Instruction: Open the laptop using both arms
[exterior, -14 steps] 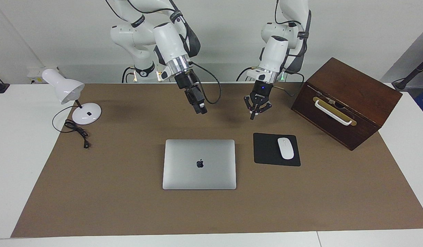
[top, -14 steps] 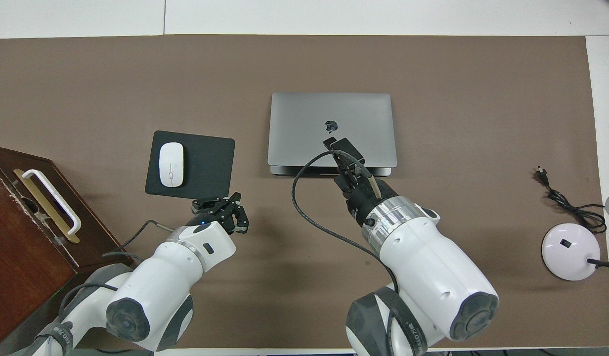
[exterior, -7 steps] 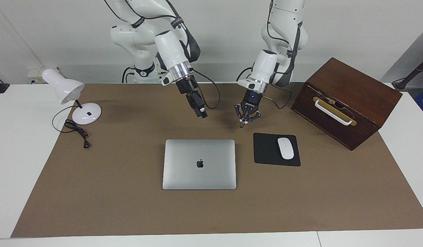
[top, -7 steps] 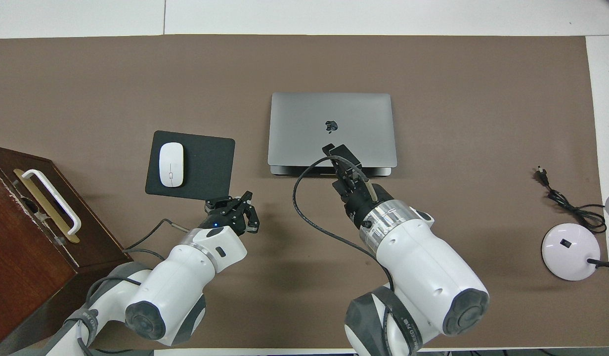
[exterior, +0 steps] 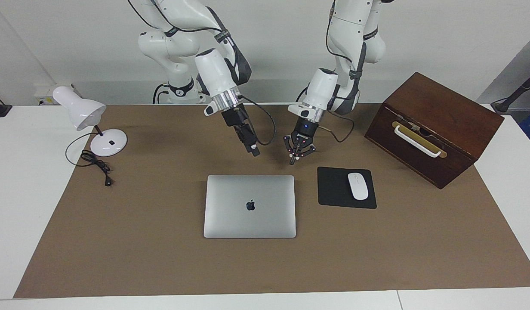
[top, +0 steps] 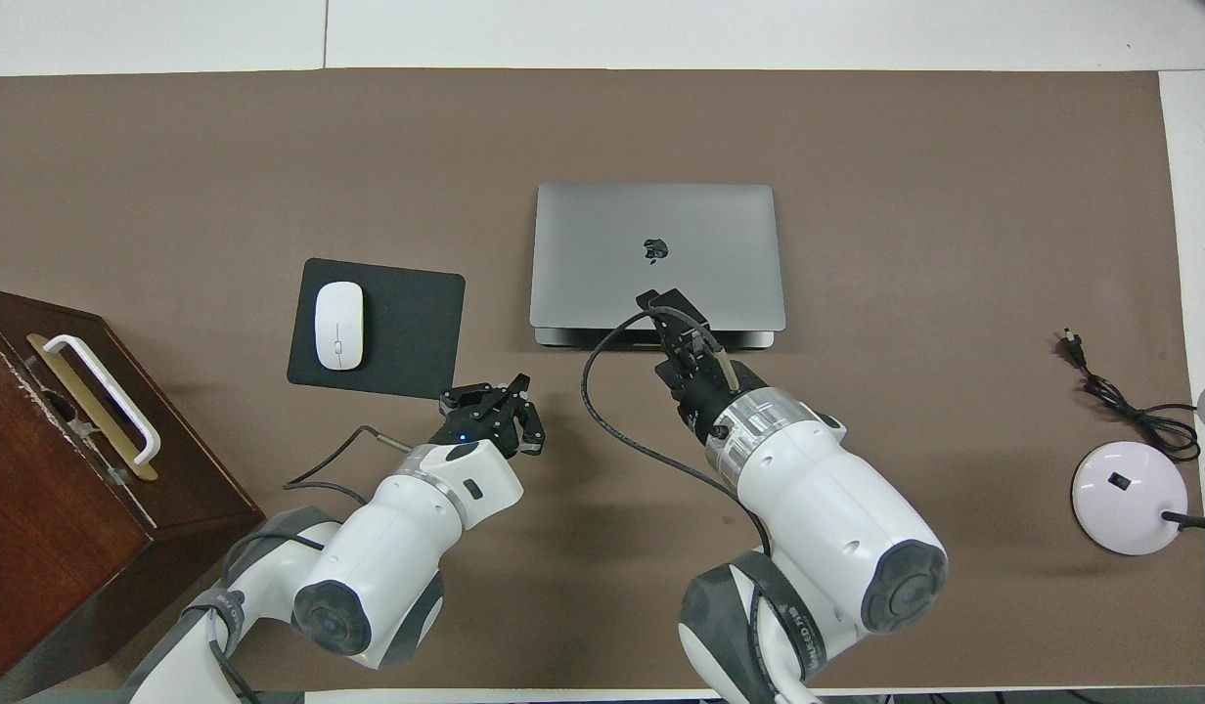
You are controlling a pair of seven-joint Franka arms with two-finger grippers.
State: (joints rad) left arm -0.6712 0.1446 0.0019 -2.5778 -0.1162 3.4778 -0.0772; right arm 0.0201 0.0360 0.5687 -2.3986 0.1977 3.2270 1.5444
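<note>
**Both arms poised short of a closed laptop**

Brown matting (exterior: 118, 241) covers the white table, and all the work sits on it.

Start with the right gripper (exterior: 252, 150): it hangs in the air over bare mat, just on the robots' side of the laptop (exterior: 250, 206), angled down toward its nearer edge. From above it overlaps that edge, but the facing view shows it raised and touching nothing. Its fingers are wide open with nothing between them. The left gripper (exterior: 296, 157) hovers beside it, over the mat close to the laptop's nearer corner on the left arm's end, also holding nothing; its fingers are closed.

Outward from there, the laptop lies flat and fully closed in the middle of the mat, logo up. Two arms converging on the same edge suggests one is meant to steady the base while the other lifts the lid; neither has made contact, so the opening has not begun.

Beside the laptop, toward the left arm's end, a white mouse (exterior: 358, 186) rests on a black mousepad (exterior: 334, 189), and a wooden box (exterior: 437, 125) stands nearer the robots than that. A white desk lamp (exterior: 86, 116) sits at the right arm's end, well apart from the work.
</note>
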